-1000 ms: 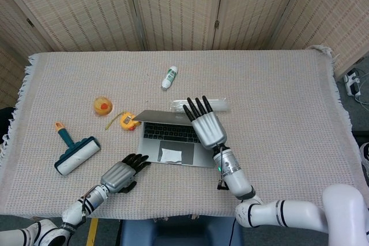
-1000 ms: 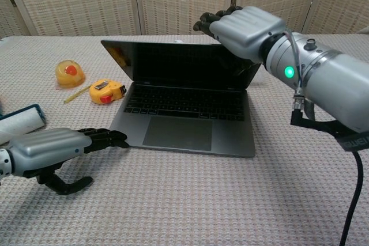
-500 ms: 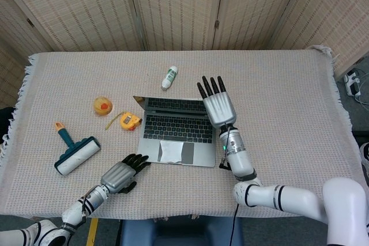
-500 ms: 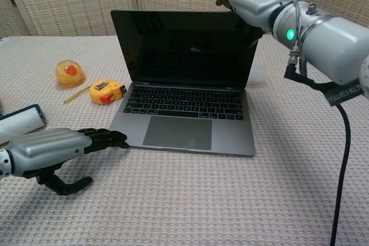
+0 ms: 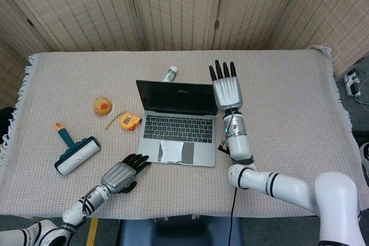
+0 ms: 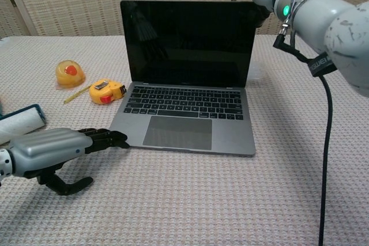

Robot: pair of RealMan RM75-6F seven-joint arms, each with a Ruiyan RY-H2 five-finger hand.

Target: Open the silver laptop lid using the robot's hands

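Silver laptop lid [image 5: 176, 96] swung from half-raised to upright under my flat, empty right hand [image 5: 226, 89]; opening looked finished, left hand [image 6: 49, 149] resting loosely curled, empty.

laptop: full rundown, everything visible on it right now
The silver laptop sits open on the woven tablecloth, lid near upright, screen dark and reflecting. The metal-looking base carries a black keyboard and a grey trackpad; the head view shows a pale patch over the trackpad. The right hand is at the lid's top right corner. The left hand rests on the cloth by the front left corner, fingertips close; contact unclear.
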